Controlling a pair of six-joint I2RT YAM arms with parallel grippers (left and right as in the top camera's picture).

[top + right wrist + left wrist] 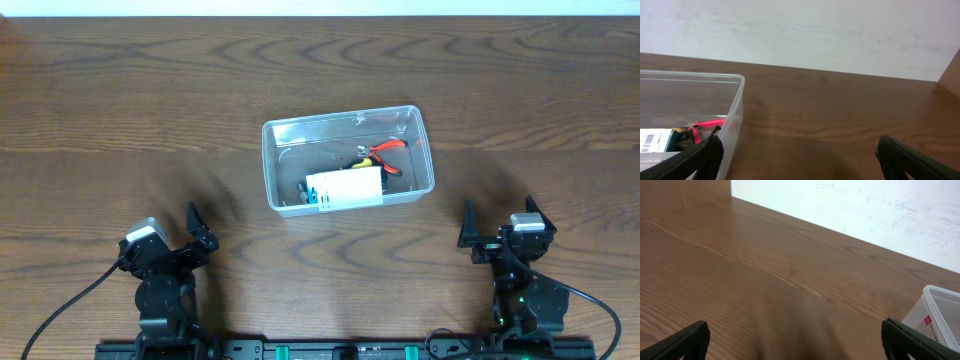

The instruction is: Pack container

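The container (340,117) is a clear plastic bin standing mid-table. Inside it lie a white-and-blue box (345,188) and red-handled pliers (385,152). My left gripper (172,232) rests near the front left of the table, open and empty, well short of the bin. My right gripper (498,215) sits at the front right, also open and empty. In the left wrist view the left gripper (795,340) spans bare wood, with the container's corner (940,315) beyond its right finger. In the right wrist view the right gripper (800,157) has the container's wall (735,107) by its left finger, and the pliers (710,122) show through it.
Brown wooden tabletop (120,110) runs all round the bin. A white wall (800,30) stands behind the table's far edge. Black cables (70,300) trail from the arms' wrists down to the front edge.
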